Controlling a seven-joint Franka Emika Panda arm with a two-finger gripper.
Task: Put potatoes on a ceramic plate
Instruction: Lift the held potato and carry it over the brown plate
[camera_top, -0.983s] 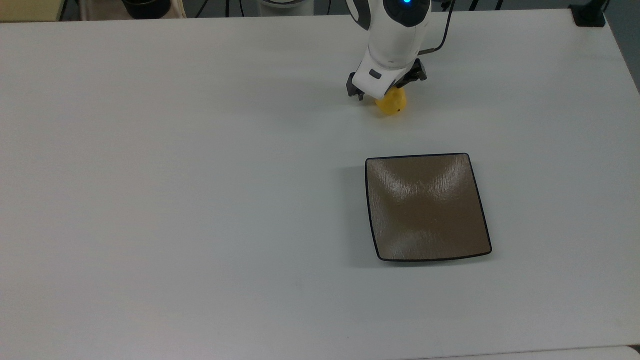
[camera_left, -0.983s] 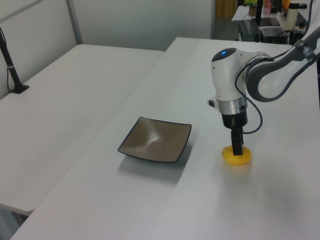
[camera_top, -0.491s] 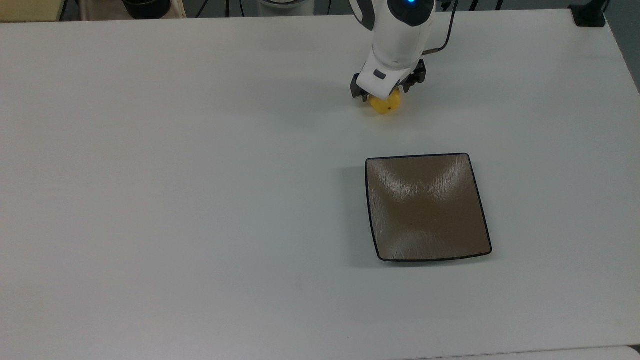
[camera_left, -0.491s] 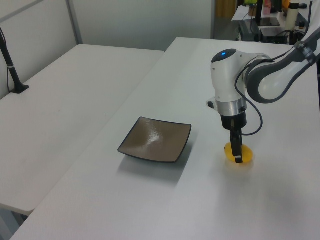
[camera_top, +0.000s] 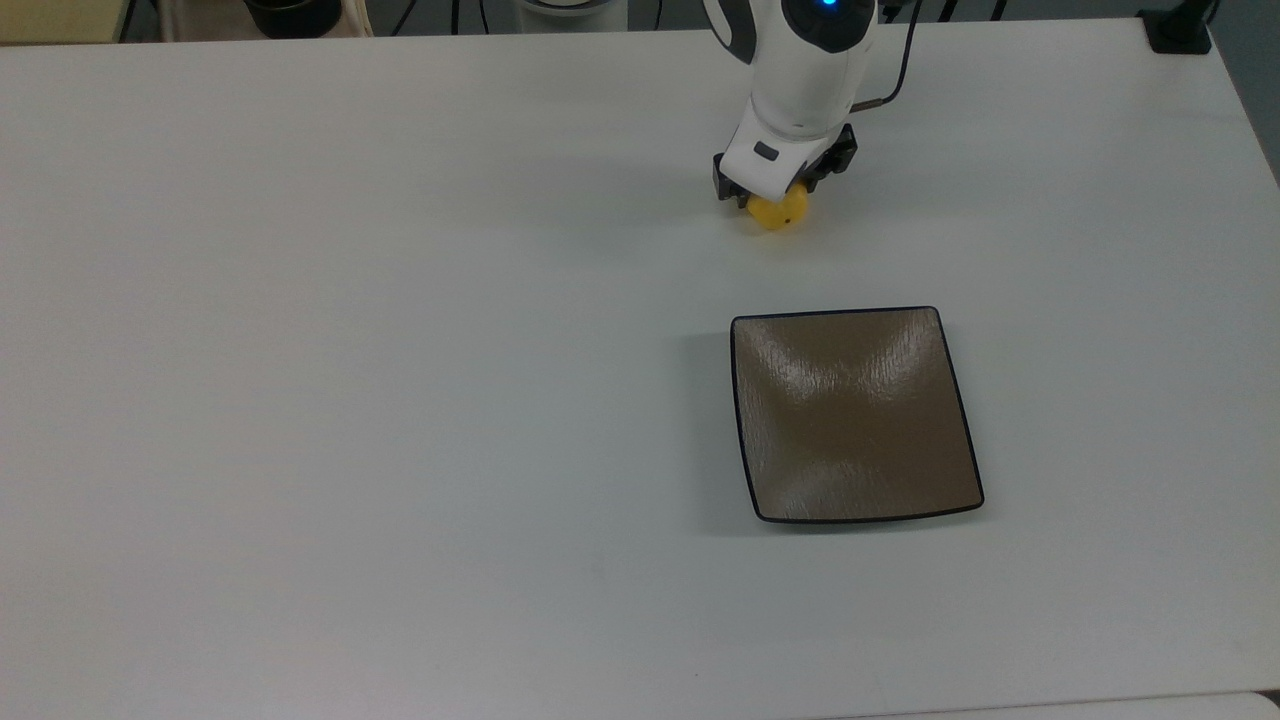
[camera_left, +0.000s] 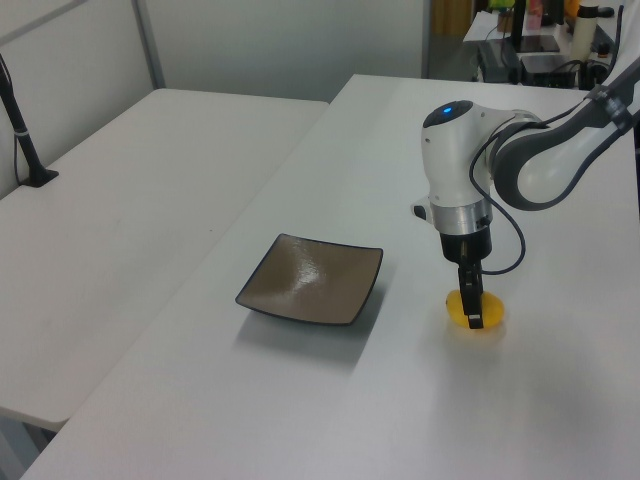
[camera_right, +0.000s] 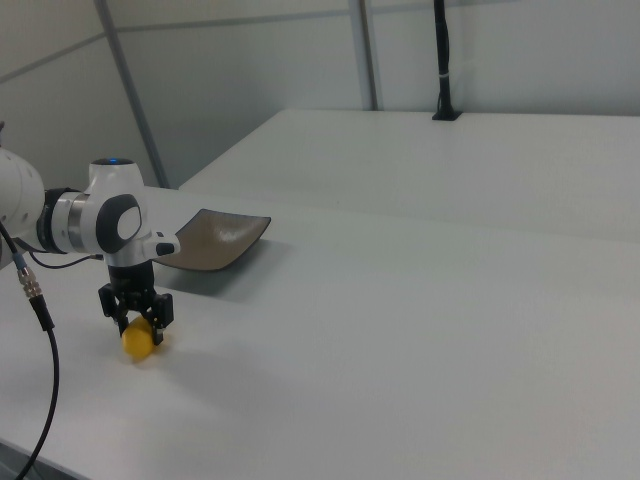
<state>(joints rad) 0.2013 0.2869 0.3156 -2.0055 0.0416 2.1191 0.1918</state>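
I see my gripper down on the table, fingers either side of the yellow potato, closing on it. Potato sits on the table, well apart from the empty brown plate, toward the top view's upper edge.

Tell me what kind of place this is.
Probably a robotics lab: a robot arm works on a plain white table, with cables trailing and cluttered desks behind.

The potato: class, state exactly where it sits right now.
In the top view the potato lies on the white table, directly under the gripper, apart from the ceramic plate and nearer the picture's top edge.
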